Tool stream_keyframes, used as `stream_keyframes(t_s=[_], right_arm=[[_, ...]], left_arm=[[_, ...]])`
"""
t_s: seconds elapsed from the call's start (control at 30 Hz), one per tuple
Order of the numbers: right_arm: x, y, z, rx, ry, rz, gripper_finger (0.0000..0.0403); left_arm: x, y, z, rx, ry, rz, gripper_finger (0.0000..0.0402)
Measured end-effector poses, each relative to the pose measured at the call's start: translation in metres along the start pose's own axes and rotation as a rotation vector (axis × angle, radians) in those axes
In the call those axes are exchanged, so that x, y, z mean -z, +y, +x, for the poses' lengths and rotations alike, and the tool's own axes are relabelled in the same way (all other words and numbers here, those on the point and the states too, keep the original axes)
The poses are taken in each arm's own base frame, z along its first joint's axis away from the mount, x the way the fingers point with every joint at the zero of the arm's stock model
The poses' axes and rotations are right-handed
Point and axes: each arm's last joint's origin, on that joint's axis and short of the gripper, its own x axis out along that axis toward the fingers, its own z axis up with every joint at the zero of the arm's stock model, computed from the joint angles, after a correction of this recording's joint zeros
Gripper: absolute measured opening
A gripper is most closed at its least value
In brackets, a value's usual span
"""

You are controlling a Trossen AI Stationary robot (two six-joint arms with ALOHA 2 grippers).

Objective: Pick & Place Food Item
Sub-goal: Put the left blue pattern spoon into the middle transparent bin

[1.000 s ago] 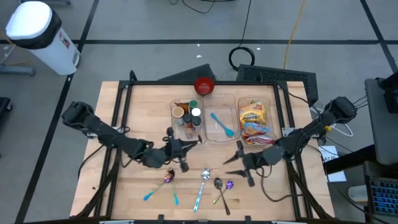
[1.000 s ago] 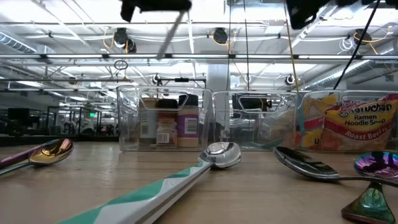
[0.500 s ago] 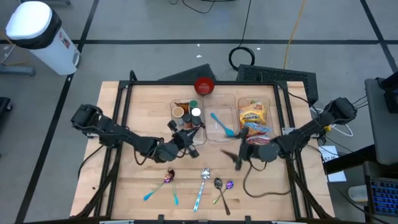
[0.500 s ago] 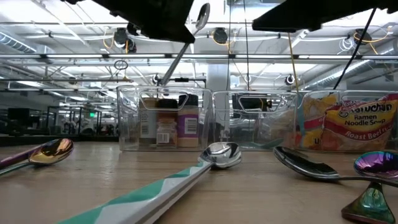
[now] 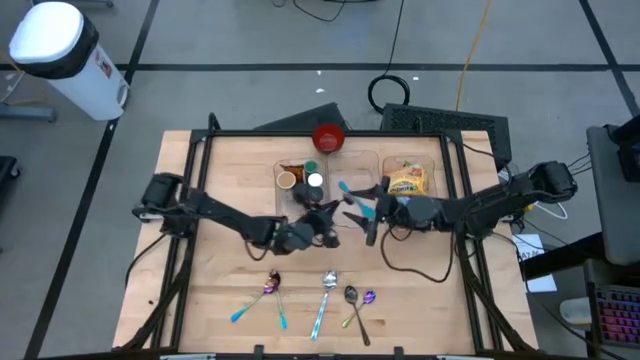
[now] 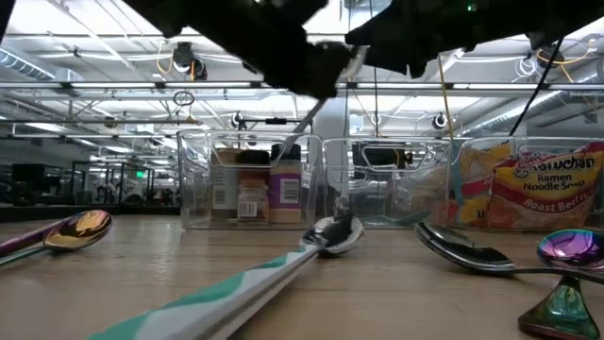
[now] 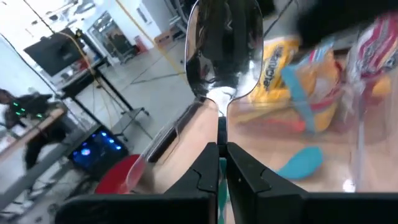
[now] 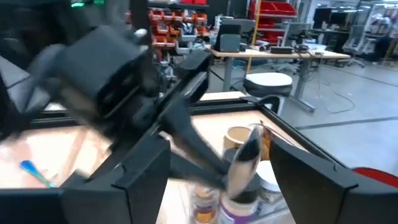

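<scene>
The metal spoon [image 7: 222,56] is clamped by its handle in the left gripper [image 5: 322,216], raised over the clear middle bin [image 5: 357,160]. The right gripper [image 5: 368,215] faces it with fingers spread, empty. Both claws crowd one spot; a misjudged reach could knock the spoon loose or strike the bin wall. Both wrist views show the pinch; the high view alone shows both arms converging.
</scene>
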Motion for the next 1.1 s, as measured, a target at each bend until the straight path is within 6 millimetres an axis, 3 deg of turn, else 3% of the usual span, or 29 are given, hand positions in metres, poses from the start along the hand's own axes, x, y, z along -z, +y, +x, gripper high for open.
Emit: stream_keyframes(t_s=[0.23, 0.53, 0.73, 0.93, 1.1], right_arm=[[0.001, -0.006, 0.001, 0.075, 0.016, -0.039, 0.0242], [-0.003, -0.004, -0.005, 0.075, 0.018, -0.055, 0.0183], [-0.004, -0.003, -0.006, 0.067, 0.014, -0.062, 0.0122], [-0.002, -0.003, -0.006, 0.062, 0.035, -0.092, 0.0022], [0.0, 0.001, -0.007, -0.005, 0.047, -0.085, 0.0005]], left_arm=[[-0.016, -0.013, 0.009, -0.083, 0.053, 0.077, 0.0009], [-0.027, -0.014, -0.006, -0.116, 0.043, 0.066, 0.0009], [-0.025, -0.014, -0.004, -0.076, 0.043, 0.021, 0.0018], [-0.022, -0.015, -0.004, -0.046, 0.057, -0.019, 0.0027], [-0.021, -0.02, -0.005, 0.081, 0.057, -0.099, 0.003]])
